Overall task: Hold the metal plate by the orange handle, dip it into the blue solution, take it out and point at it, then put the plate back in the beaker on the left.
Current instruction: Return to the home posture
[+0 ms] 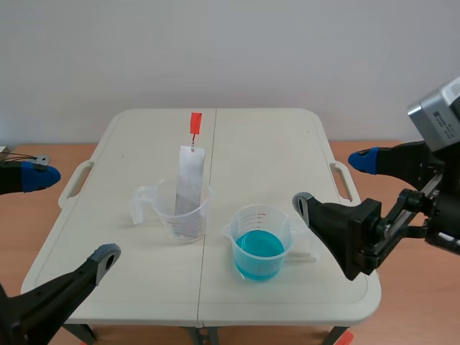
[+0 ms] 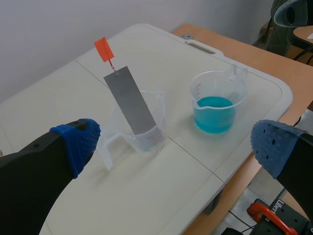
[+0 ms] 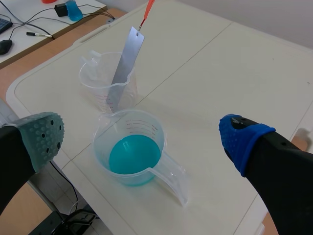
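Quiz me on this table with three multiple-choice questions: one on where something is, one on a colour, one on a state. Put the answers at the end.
1. Where does the plate stand?
A) in the beaker with no liquid
B) in the blue liquid
C) flat on the table

2. What colour is the plate's handle?
A) blue
B) orange
C) green

3. How do the fingers of the left gripper stand?
A) open
B) shut on the plate
C) shut on nothing

Answers:
1 A: the plate leans inside the clear, dry beaker.
2 B: the tab above the plate is orange-red.
3 A: the pads sit wide apart with nothing gripped between them.
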`<state>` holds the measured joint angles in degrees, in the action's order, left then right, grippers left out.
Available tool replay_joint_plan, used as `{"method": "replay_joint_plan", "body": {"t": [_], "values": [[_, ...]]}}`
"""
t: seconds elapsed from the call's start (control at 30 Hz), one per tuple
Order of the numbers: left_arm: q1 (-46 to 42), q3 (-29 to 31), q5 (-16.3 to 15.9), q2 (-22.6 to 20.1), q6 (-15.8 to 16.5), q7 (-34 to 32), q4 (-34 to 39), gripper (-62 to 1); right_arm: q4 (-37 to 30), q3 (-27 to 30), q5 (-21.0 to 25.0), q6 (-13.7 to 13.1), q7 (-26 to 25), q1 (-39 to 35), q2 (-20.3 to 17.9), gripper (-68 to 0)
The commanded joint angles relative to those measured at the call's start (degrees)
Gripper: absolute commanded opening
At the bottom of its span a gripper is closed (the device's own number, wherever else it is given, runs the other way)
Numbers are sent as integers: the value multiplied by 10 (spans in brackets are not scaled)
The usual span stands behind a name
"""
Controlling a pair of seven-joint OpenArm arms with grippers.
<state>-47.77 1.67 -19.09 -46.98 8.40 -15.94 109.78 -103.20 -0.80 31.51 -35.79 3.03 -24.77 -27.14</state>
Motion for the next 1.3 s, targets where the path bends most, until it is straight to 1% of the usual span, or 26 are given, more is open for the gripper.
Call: {"method": "replay_joint_plan", "body": {"t": [0.0,1.03,1.27], "values": [[2,3,-2,2,-1,-10,13,14,-10,5,6,0,-8,7,-2,-12],[2,3,-2,3,-1,-9,13,14,-10,5,6,0,-7,8,-2,-12],[2,3,-2,3,-1,-9,13,14,-10,5,6,0,-23,8,-1,-12]]}}
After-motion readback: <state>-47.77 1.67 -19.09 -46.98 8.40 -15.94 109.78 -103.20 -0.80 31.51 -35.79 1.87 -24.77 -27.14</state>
